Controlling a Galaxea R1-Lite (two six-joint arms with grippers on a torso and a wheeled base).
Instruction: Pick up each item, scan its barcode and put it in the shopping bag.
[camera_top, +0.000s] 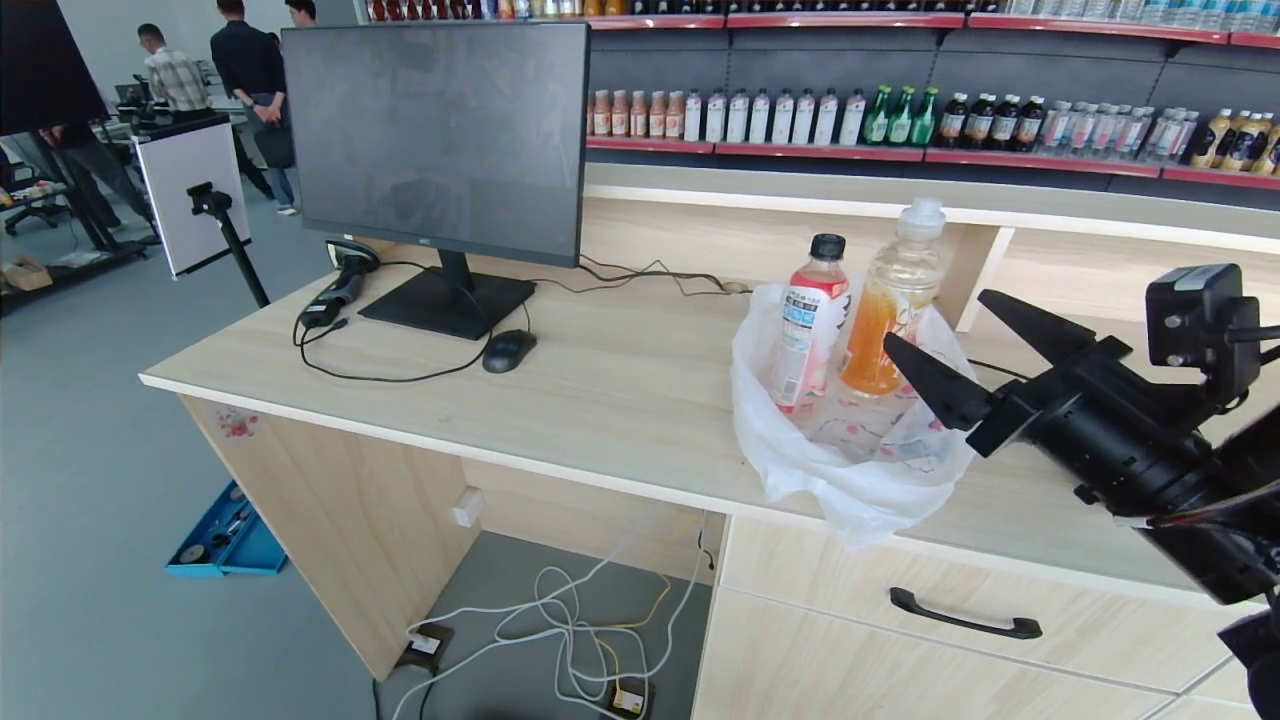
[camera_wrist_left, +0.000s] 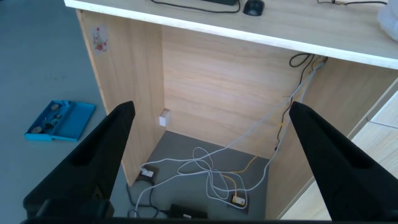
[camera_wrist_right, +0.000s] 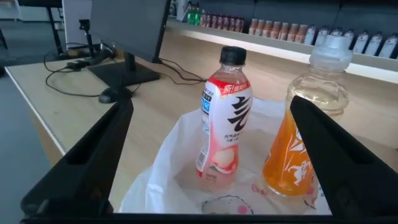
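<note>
Together in shopping bag (camera_top: 800, 480): two bottles (camera_top: 808, 320)

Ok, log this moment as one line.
items: pink bottle, orange bottle standing in shopping bag | right pincer: open, empty, near bag | left pincer: open, empty, low before desk | scanner: on desk

A shop checkout is indicated; the rear wall is lined with red-edged shelves (camera_top: 840, 152), on which bottled drinks (camera_top: 800, 115) are ranged in rows by kind; a light wooden desk (camera_top: 620, 390) is set before them as a till counter; a monitor (camera_top: 440, 130), a mouse (camera_top: 508, 350) and a corded barcode scanner (camera_top: 340, 285) are placed on it; a white plastic shopping bag (camera_top: 790, 450), in which a pink-labelled bottle (camera_top: 808, 325) and an orange drink bottle (camera_top: 885, 320) are stood, is set near its front edge; a tripod (camera_top: 225, 235) and a blue tool case (camera_top: 220, 530) are noted on the grey floor beside the desk.
</note>
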